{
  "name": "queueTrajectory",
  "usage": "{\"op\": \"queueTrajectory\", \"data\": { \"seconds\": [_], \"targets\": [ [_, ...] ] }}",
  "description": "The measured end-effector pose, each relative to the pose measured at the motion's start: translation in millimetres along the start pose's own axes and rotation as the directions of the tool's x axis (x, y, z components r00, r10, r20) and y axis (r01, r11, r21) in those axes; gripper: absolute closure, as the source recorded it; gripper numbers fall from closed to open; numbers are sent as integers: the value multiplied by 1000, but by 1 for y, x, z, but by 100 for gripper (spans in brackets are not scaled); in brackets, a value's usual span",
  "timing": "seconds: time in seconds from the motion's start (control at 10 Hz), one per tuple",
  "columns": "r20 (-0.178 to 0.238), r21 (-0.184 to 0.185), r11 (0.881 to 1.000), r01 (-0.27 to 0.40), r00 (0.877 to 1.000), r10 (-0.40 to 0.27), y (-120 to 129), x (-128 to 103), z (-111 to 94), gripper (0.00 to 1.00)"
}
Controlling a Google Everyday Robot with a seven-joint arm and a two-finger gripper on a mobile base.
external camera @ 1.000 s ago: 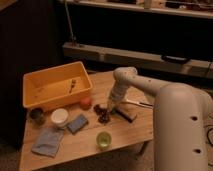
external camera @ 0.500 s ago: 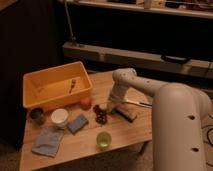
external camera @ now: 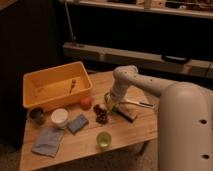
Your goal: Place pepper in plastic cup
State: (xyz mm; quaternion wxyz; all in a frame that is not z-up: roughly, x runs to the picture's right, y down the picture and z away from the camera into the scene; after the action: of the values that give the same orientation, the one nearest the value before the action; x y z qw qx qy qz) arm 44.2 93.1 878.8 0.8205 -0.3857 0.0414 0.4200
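Green pepper [external camera: 106, 98] in the closed hand [external camera: 110, 104] mid-table; translucent plastic cup [external camera: 104, 139] upright nearby.

No writing, label, brand, number or sign can be read on anything here.

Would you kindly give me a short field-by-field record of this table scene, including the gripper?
gripper: low over the middle of the table, shut, apparently on the pepper
plastic cup: upright near the front edge, apart from the gripper
grape cluster: just left of the gripper
orange fruit: beside the yellow bin
white tub: left of the grapes, next to the dark grey cup
task state: pepper not yet in the cup
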Motion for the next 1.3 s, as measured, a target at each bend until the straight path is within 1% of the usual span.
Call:
{"op": "queueTrajectory", "data": {
  "seconds": [0.1,0.2,0.3,0.4,0.5,0.6,0.7,0.8,1.0,1.3],
  "targets": [
    [14,6,1000,3,1000,-3,1,0,-10,95],
    [37,13,1000,8,999,-9,4,2,-27,95],
    [56,10,1000,15,998,-16,7,5,-44,95],
    [69,0,1000,22,997,-22,10,13,-55,95],
    [78,-20,999,30,997,-29,15,29,-67,95],
    [92,-58,997,47,995,-42,23,51,-83,95],
    [104,-82,995,62,993,-53,29,66,-93,95],
    [100,-116,989,94,992,-83,42,84,-100,95],
    [77,-154,979,134,989,-124,65,102,-97,95],
    [77,-155,979,135,989,-124,66,103,-97,95]
  ]
}}
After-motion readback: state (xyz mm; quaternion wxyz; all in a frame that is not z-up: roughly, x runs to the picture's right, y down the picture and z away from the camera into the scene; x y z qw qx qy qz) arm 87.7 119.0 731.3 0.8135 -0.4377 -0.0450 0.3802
